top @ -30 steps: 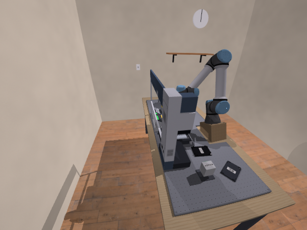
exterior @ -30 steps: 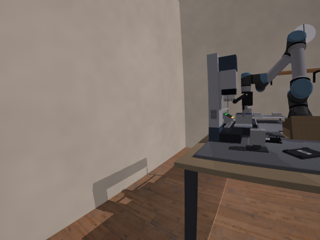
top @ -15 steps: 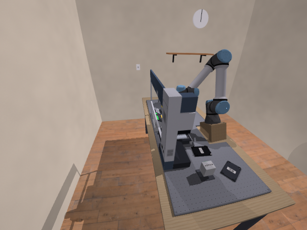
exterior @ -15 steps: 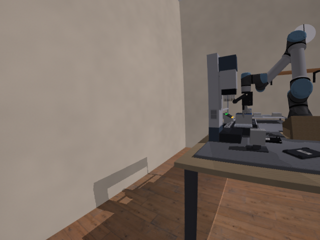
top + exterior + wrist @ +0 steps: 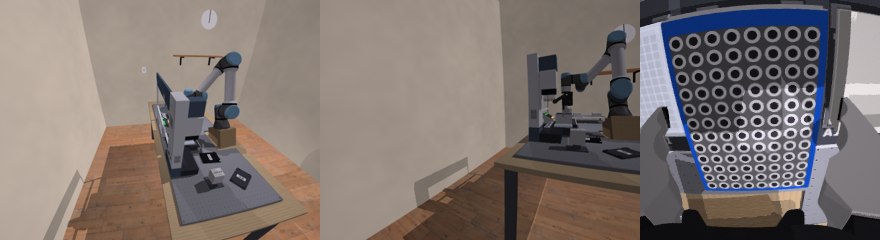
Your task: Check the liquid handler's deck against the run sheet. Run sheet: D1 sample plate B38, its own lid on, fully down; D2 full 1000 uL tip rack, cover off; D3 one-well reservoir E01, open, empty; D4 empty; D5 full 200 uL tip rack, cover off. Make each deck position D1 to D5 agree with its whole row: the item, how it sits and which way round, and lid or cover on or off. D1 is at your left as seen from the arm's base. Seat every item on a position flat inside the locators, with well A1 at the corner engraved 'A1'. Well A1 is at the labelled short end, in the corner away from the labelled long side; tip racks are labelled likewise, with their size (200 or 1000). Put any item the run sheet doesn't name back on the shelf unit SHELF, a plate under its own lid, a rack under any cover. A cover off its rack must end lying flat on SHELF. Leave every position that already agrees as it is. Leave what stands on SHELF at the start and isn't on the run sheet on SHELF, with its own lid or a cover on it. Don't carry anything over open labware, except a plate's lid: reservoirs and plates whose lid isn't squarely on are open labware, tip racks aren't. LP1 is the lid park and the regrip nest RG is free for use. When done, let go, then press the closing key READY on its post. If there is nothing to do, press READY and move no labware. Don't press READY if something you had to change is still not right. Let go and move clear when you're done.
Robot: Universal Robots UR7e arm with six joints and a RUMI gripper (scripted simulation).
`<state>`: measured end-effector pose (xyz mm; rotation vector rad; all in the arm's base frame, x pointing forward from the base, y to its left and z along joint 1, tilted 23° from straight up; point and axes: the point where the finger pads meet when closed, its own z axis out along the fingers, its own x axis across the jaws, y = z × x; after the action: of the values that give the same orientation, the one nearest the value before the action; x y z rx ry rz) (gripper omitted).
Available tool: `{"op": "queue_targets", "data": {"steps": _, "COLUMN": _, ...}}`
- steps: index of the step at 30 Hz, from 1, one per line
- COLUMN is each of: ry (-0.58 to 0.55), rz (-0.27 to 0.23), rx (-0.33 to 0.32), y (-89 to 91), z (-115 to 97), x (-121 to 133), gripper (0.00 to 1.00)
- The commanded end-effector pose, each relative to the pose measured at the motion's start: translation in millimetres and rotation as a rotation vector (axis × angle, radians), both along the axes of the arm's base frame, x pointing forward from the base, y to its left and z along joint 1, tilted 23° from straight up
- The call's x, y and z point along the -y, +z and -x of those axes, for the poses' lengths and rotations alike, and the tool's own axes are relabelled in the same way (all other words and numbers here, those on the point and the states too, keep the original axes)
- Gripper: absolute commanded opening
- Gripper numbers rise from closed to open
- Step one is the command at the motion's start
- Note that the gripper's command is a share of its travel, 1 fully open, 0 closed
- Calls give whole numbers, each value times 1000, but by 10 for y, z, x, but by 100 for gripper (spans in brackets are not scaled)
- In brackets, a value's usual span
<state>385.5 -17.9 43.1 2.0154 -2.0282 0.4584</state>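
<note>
While the arm [image 5: 208, 80] reaches from its pedestal near the table's far right edge, the gripper [image 5: 757, 150] points straight down, jaws spread and empty, over a blue tip rack [image 5: 747, 100] on the deck.

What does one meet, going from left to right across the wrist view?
Left grey gripper finger → blue-framed tip rack with rows of round tips → engraved "A1" mark on the deck → right grey gripper finger. The open gripper stands astride the rack, holding nothing.
</note>
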Motion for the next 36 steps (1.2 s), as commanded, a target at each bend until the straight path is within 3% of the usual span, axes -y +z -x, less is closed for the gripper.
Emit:
{"op": "queue_targets", "data": {"steps": 1, "ry": 1, "rz": 0, "rx": 4, "y": 57, "z": -8, "x": -25, "gripper": 82}}
{"op": "queue_targets", "data": {"steps": 36, "ry": 1, "rz": 0, "rx": 4, "y": 535, "z": 18, "x": -225, "gripper": 82}}
